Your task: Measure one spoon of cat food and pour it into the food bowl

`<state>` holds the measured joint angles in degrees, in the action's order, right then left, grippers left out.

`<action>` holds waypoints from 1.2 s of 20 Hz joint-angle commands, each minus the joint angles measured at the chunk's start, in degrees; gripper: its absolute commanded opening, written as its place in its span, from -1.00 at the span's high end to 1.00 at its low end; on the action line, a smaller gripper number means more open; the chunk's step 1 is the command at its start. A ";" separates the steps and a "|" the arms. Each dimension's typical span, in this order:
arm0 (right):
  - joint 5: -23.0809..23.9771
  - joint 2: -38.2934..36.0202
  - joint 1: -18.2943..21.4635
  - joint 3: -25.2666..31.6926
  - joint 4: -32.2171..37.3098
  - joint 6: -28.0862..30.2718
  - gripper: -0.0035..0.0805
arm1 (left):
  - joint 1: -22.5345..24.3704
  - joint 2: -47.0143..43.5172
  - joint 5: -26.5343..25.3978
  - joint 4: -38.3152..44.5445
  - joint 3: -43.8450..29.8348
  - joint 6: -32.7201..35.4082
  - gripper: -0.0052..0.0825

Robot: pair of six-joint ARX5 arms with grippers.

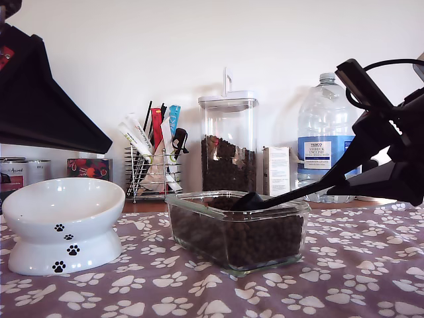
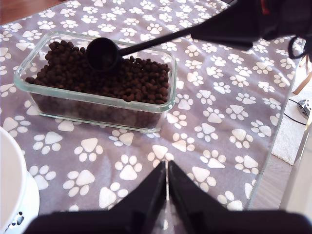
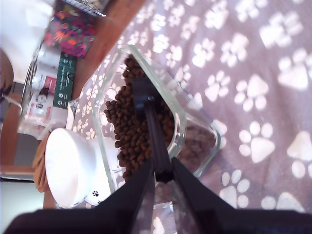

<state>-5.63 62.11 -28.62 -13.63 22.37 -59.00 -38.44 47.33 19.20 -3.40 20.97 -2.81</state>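
The black spoon [image 1: 248,201] [image 2: 101,53] [image 3: 142,90] rests its round bowl on the cat food [image 1: 238,242] [image 2: 141,80] [image 3: 129,131], dark kibble filling a clear glass dish [image 1: 192,207] [image 2: 97,108]. My second gripper [image 3: 162,176] [image 1: 368,173] is shut on the spoon's thin handle and reaches in from the exterior view's right. The white food bowl [image 1: 63,212] [image 2: 10,185] [image 3: 68,165], with black paw prints on its base, stands at the exterior view's left. My first gripper [image 2: 167,191] is shut on nothing, above the purple paw-print cloth, short of the dish.
Behind the dish stand a tall clear canister [image 1: 228,146] of kibble, a water bottle [image 1: 324,139], a small white box [image 1: 277,171] and a wire rack [image 1: 152,169] of sachets. Tins [image 1: 23,173] sit at the exterior view's far left. The table edge [image 2: 270,165] runs past the cloth.
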 commanded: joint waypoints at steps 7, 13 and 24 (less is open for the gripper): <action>4.79 1.46 0.26 1.62 -12.13 -3.13 0.95 | -0.15 -0.07 0.00 0.33 -0.92 0.28 0.93; 3.23 1.46 0.26 1.60 -12.00 -5.62 0.73 | -0.15 -0.07 0.00 0.33 -0.92 0.28 0.93; -5.03 1.46 0.26 1.33 -6.19 -3.93 0.33 | -0.15 -0.07 0.00 0.37 -0.92 0.31 0.93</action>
<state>-10.22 63.77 -28.21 -12.01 15.44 -63.16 -38.44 47.33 19.18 -3.38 20.97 -2.81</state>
